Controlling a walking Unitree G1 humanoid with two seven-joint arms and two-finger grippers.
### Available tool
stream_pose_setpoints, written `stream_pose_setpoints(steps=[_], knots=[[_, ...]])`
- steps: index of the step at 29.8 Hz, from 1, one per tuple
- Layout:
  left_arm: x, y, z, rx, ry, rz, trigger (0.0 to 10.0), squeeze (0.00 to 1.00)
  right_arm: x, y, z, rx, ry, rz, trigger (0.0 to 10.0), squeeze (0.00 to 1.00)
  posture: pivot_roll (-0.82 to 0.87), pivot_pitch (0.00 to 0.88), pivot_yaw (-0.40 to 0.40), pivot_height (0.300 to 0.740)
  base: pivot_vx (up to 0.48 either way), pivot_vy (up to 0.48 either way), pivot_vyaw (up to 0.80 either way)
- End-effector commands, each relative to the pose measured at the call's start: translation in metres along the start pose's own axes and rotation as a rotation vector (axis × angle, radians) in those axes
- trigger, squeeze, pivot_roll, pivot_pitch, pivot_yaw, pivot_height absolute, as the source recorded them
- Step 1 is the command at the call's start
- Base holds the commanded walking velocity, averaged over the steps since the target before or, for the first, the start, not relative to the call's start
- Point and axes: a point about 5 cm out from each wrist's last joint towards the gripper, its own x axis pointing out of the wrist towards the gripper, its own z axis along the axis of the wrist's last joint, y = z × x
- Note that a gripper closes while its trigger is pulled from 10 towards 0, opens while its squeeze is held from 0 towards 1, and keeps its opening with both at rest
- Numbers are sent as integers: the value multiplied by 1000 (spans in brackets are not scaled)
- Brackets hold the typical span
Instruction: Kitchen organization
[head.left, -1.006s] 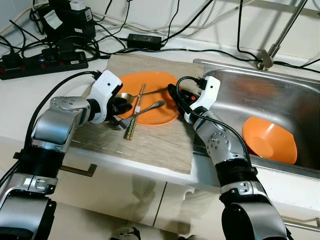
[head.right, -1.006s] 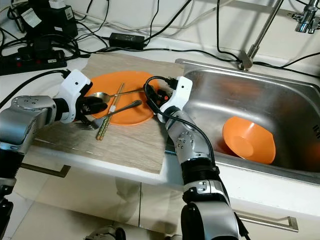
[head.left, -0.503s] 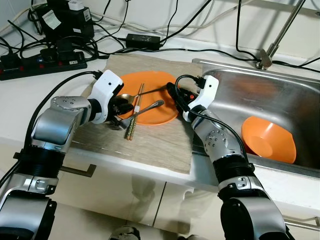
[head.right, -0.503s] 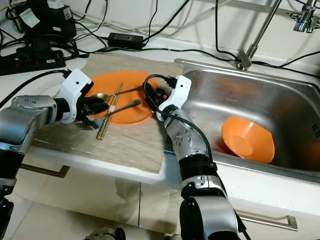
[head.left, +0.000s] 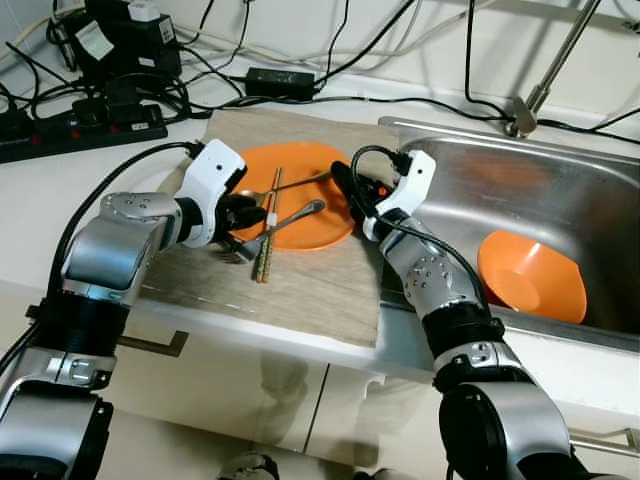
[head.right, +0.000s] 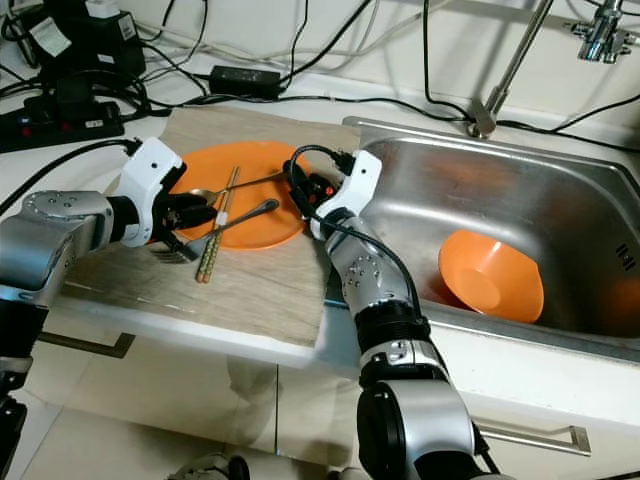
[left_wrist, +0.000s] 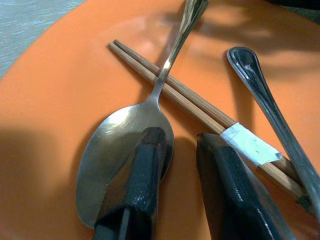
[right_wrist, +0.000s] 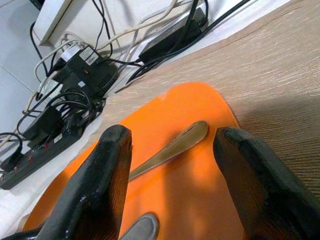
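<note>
Resting on the orange plate (head.left: 300, 190), your left claw (left_wrist: 175, 165) sits narrowly parted beside the spoon (left_wrist: 125, 150); right claw (right_wrist: 170, 165) gapes wide over its rim.

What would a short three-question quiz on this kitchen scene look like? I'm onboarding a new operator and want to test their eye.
1. True or false: the orange bowl lies inside the sink.
2. The left end effector has one finger resting on which utensil? A) fork B) spoon C) chopsticks
3. Fill in: the right end effector hovers, open, over the edge of the orange ____.

Key: 1 true; 2 B, the spoon, beside the chopsticks; 3 plate.
</note>
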Motion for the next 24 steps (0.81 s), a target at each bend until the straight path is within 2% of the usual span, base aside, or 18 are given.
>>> stream_pose_setpoints(steps=[1, 6, 10, 11, 19, 24], knots=[[-1, -1, 1, -3, -9, -2, 10000, 0, -1, -6, -13, 23, 60, -46, 10000, 0, -5, 59, -78, 740, 0, 0, 0], [1, -2, 0, -3, -6, -2, 10000, 0, 3, -5, -12, 47, 61, -49, 10000, 0, 2, 55, -95, 740, 0, 0, 0], [2, -3, 1, -2, -8, -3, 10000, 0, 4, -4, -10, -10, 64, -48, 10000, 0, 6, 51, -103, 740, 0, 0, 0], [2, -3, 1, -3, -10, -1, 10000, 0, 4, -6, -9, -53, 69, -61, 10000, 1000, 6, 53, -106, 740, 0, 0, 0], [1, -3, -1, -9, -13, 4, 10000, 0, 3, -12, -10, -104, 76, -85, 10000, 1000, 1, 57, -106, 740, 0, 0, 0], [1, -4, -1, -10, -14, 2, 10000, 0, 3, -13, -10, -98, 65, -91, 10000, 1000, -1, 58, -103, 740, 0, 0, 0]])
